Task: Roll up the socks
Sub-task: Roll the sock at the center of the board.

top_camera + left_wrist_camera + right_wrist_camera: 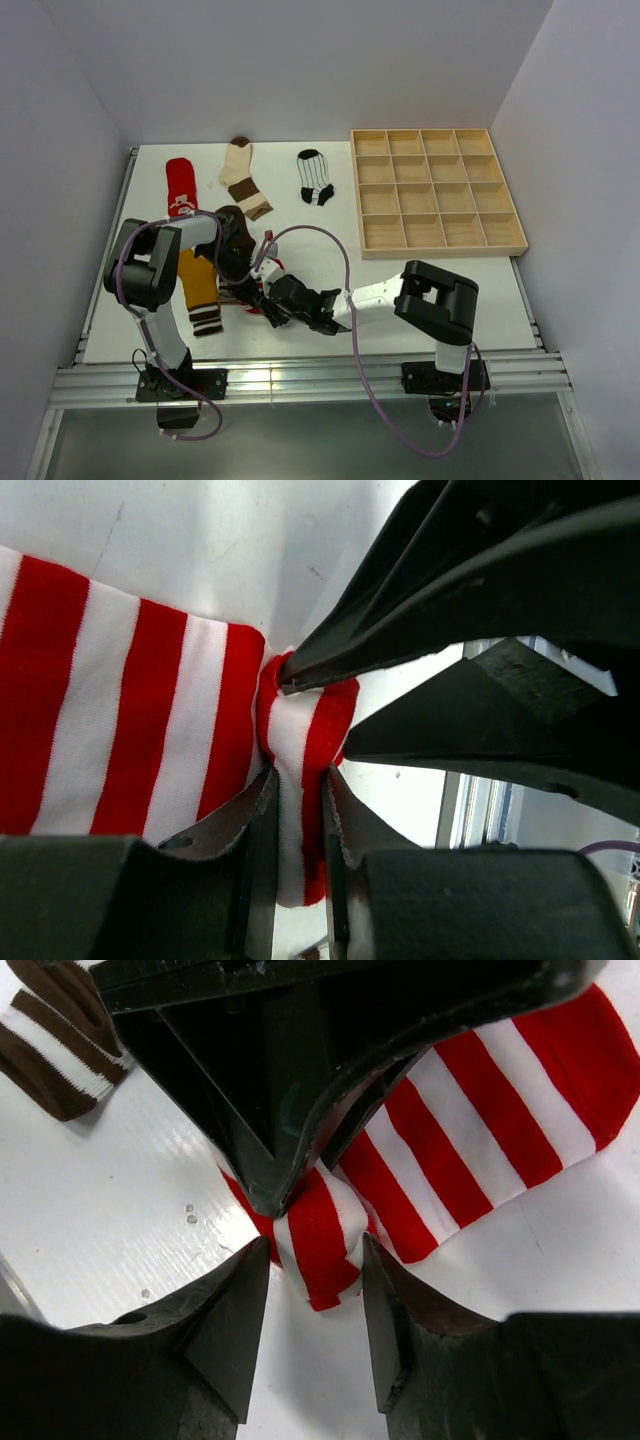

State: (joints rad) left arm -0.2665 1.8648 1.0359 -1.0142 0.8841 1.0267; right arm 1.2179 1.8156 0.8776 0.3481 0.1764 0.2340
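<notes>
— How far along is the job?

— Early, I'd judge. None of the six socks looks rolled. The red-white striped sock [110, 710] is the one in hand. It lies left of the wooden tray [440, 248] and nearer the arm bases than the tray is, mostly flat with only one end bunched up.

— Who's got it?

— The left gripper [298, 795] is clamped on that bunched end, the fabric squeezed thin between its pads. The right gripper [315, 1260] straddles the same tip from the opposite side. Its jaws stand apart with the fabric between them, but the view is too tight — I can't tell whether the pads are pressing.

— And the others?

— All flat, all left of the tray. The white sock with black stripes [316, 178] lies nearest it, then the cream-and-brown sock [244, 176], and the red sock with white pattern [181, 185] is farthest. The dark brown sock [232, 222] and the mustard sock [198, 282] lie well left of the tray, beside the left arm.

— So?

— One roll barely begun — five to go, by the look of it.
</notes>
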